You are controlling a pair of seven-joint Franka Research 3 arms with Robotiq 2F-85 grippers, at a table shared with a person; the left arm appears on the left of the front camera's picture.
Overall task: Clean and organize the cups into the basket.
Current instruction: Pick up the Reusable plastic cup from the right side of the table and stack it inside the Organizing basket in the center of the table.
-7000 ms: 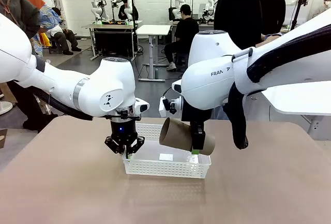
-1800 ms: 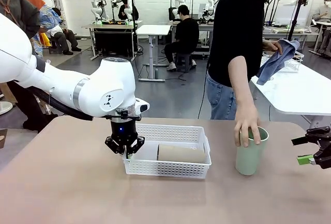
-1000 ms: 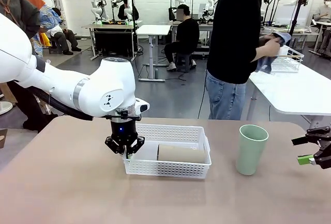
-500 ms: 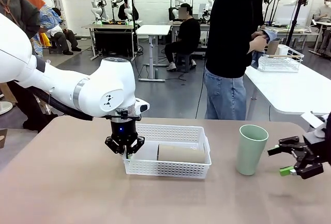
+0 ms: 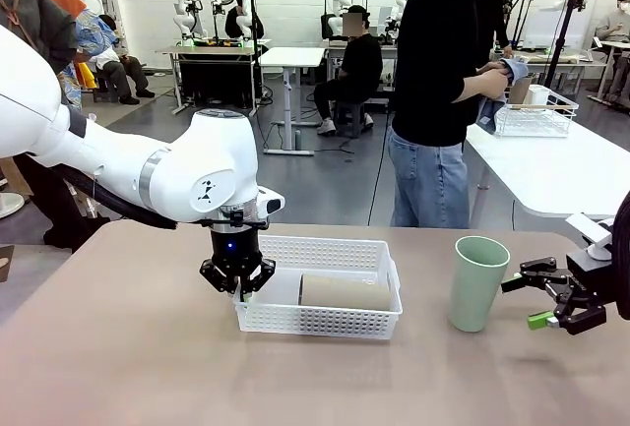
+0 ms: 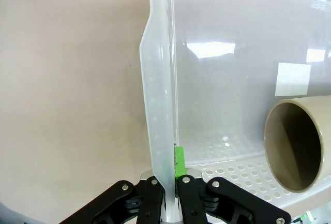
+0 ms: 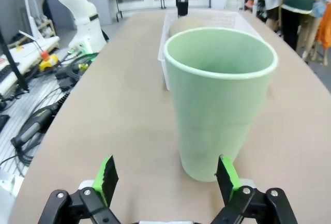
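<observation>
White perforated plastic basket [image 5: 317, 320] sits at the centre of the brown table [image 5: 128, 367]. I have the left gripper [image 5: 237, 289] clamped tight on the thin wall at its left end. One tan-brown tapered tumbler [image 5: 345, 293] lies on its side inside the basket, along the near wall, mouth to the left. A pale mint green tumbler [image 5: 477, 283] stands upright right of the basket, apart from it. The right gripper [image 5: 536, 300] sits just right of this tumbler, jaws spread wide, holding nothing.
</observation>
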